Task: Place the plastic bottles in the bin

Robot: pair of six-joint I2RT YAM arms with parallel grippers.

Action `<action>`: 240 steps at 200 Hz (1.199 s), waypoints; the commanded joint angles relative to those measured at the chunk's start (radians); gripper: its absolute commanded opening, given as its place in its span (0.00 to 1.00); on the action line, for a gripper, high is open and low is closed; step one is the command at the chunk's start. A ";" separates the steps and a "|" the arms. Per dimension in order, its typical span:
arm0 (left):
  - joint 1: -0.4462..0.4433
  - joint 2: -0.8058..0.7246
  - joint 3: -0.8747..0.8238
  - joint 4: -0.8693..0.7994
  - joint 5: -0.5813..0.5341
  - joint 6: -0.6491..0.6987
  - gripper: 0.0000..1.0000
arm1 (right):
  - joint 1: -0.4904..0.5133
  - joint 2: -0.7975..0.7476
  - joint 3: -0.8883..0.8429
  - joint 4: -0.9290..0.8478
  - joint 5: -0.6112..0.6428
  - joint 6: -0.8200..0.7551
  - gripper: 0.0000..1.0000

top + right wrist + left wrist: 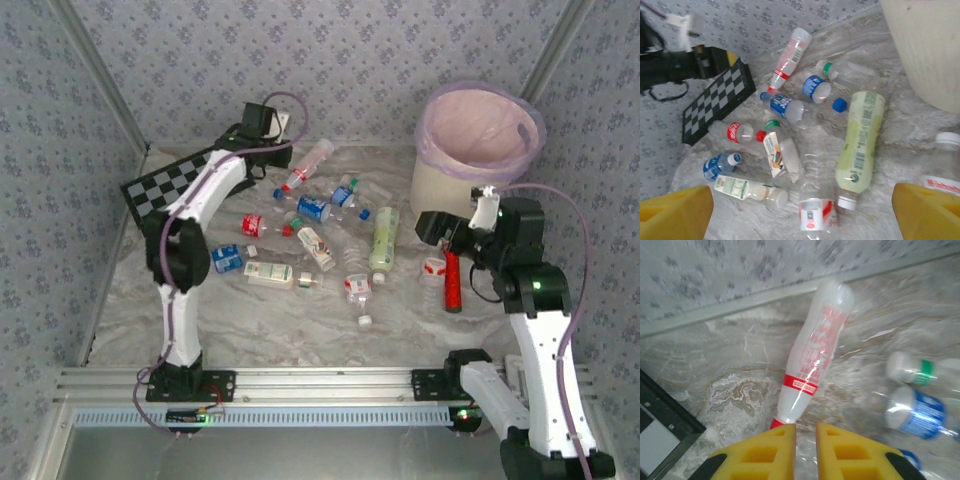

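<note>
Bottles lie scattered on the table, none visible in the bin: all seemingly left to do. Left gripper is nearly shut, empty; right gripper gapes, empty.

Quick tally from my end: I count eleven plastic bottles scattered around, ten clear and one pale-green. There might be a twelfth clear one buried in the pile, I honestly can't tell. Besides those there's one bin, one red cylinder, and one checkerboard.
</note>
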 commanded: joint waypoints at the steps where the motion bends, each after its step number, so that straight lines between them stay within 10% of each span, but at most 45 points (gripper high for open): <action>1: -0.032 -0.141 -0.159 0.144 0.004 0.034 0.21 | 0.030 0.042 0.028 0.101 -0.048 0.057 0.93; 40: -0.020 0.009 0.043 -0.045 0.006 0.120 0.71 | 0.074 0.062 0.021 0.097 -0.009 0.054 0.93; 81: -0.012 0.273 0.331 -0.155 0.041 0.125 0.99 | 0.075 -0.004 -0.001 -0.007 0.049 0.025 0.94; 197: 0.032 0.704 0.732 -0.315 -0.016 -0.018 0.99 | 0.067 -0.025 -0.028 -0.052 0.057 -0.008 0.95; 240: 0.050 0.720 0.725 -0.312 0.020 -0.046 0.67 | 0.067 -0.025 -0.029 -0.049 0.050 -0.003 0.94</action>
